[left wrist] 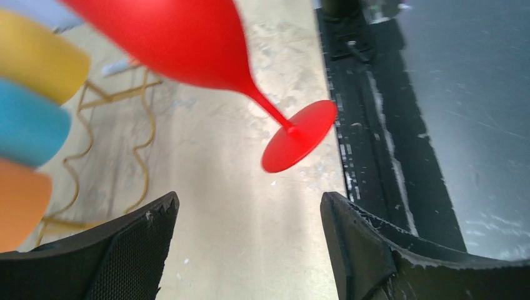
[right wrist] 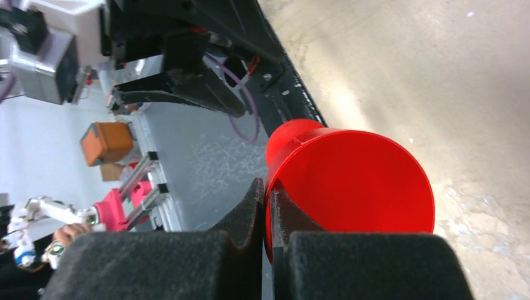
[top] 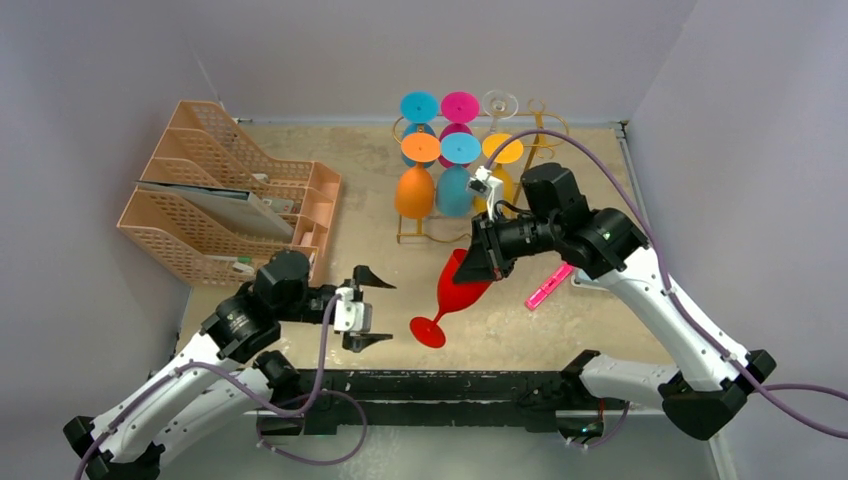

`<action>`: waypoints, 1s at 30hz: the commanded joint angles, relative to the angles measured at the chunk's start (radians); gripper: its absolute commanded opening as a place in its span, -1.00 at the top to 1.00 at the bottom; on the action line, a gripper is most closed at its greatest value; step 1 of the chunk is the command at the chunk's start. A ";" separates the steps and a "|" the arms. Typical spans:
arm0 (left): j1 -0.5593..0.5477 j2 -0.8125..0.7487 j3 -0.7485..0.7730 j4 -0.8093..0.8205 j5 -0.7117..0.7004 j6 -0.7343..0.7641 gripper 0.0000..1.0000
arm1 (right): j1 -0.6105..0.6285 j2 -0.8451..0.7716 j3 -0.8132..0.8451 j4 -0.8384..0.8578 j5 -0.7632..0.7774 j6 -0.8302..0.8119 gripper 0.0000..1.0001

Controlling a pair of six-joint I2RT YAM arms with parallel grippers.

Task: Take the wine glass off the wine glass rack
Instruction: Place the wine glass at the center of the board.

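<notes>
1. Peach mesh file trays [top: 215,170] lie in a row at the left of the table [top: 600,335]. Flat grey papers [top: 215,207] sit in one middle compartment.
2. The wine glass rack [top: 412,236], of gold wire, stands at the far centre. The hanging glasses [top: 414,190] are held bowl-down with their round feet uppermost. Orange, blue and yellow are in the front row. Blue, magenta and clear feet show behind.
3. The red wine glass [top: 462,285] is off the rack and apart from it, in front of the front row. It is tilted, with the bowl raised toward the right arm and the foot low near the table's near edge. The foot does not touch the table.
4. The right gripper [top: 480,256] is pinched on the bowl's rim, with one finger inside the wall and one outside.
5. The left gripper [top: 378,310] has its jaws spread wide with nothing between them. It is just left of the red foot and apart from it.
6. A pink marker [top: 548,286] lies on the table beneath the right arm, to the right of the red glass.
</notes>
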 commanded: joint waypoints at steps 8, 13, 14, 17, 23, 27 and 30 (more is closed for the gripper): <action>0.004 -0.097 -0.032 0.175 -0.781 -0.585 -0.71 | 0.064 -0.040 -0.023 -0.038 0.448 -0.092 1.00; 0.024 -0.015 0.036 0.074 -0.974 -0.747 -0.74 | 0.084 -0.030 -0.090 -0.015 0.571 -0.129 1.00; 0.029 0.011 0.054 0.047 -0.988 -0.746 -0.74 | 0.089 -0.025 -0.100 -0.010 0.586 -0.137 1.00; 0.036 0.073 0.117 -0.044 -1.031 -0.767 -0.75 | 0.129 -0.013 -0.116 0.022 0.636 -0.155 1.00; 0.037 0.102 0.166 -0.128 -1.062 -0.797 -0.76 | 0.274 0.002 -0.158 0.146 0.819 -0.189 1.00; 0.041 0.065 0.164 -0.137 -1.113 -0.812 -0.77 | 0.357 0.017 -0.215 0.294 0.907 -0.220 1.00; 0.046 0.035 0.188 -0.181 -1.180 -0.832 -0.77 | 0.392 0.069 -0.209 0.363 0.905 -0.231 1.00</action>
